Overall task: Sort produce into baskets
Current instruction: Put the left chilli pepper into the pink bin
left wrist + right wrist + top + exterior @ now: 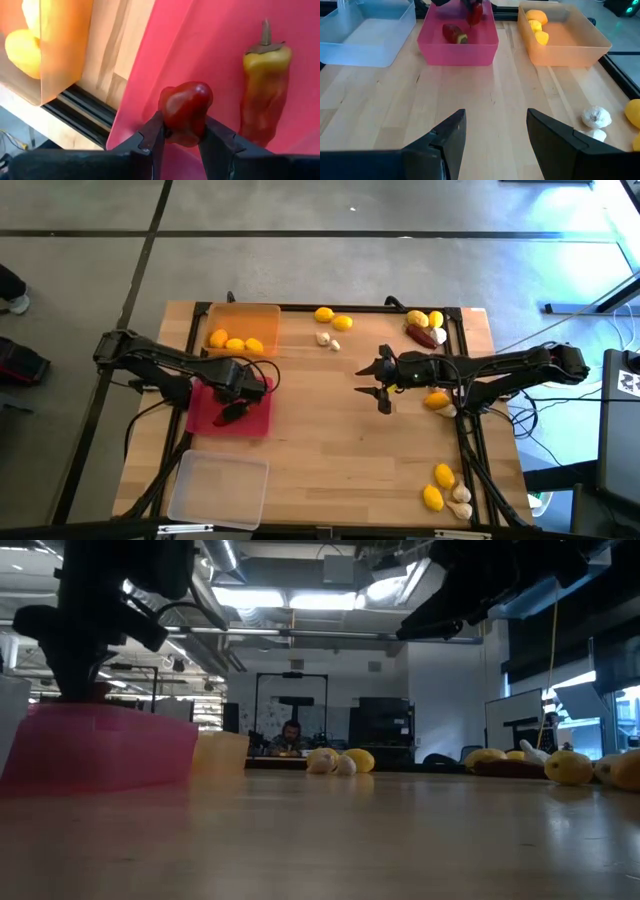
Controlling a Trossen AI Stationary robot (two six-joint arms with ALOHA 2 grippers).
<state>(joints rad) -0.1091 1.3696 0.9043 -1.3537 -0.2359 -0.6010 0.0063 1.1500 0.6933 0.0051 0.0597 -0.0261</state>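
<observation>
My left gripper [240,383] hangs over the red-pink basket [228,408] and is shut on a dark red pepper [185,111]. Another pepper, red and yellow [262,90], lies on that basket's floor. The orange basket [243,330] holds yellow lemons [235,342]. The clear basket [218,490] stands at the near left. My right gripper [382,388] is open and empty above the table's middle, right of centre. Loose lemons, garlic and a pepper [422,333] lie at the far and right sides. My left gripper pinches the dark red pepper between its two fingers, at the pepper's lower sides [172,131]. The fingers come from above, pointing down into the red-pink basket. The pepper sticks out beyond the fingertips [155,132]; whether it touches the basket's floor I cannot tell.
Two lemons and garlic bulbs [330,328] lie at the far middle. A lemon and garlic [438,402] lie under the right arm, more lemons and garlic [447,488] at the near right corner. A black frame rail [465,430] runs along the right side. Bare wood lies at the centre.
</observation>
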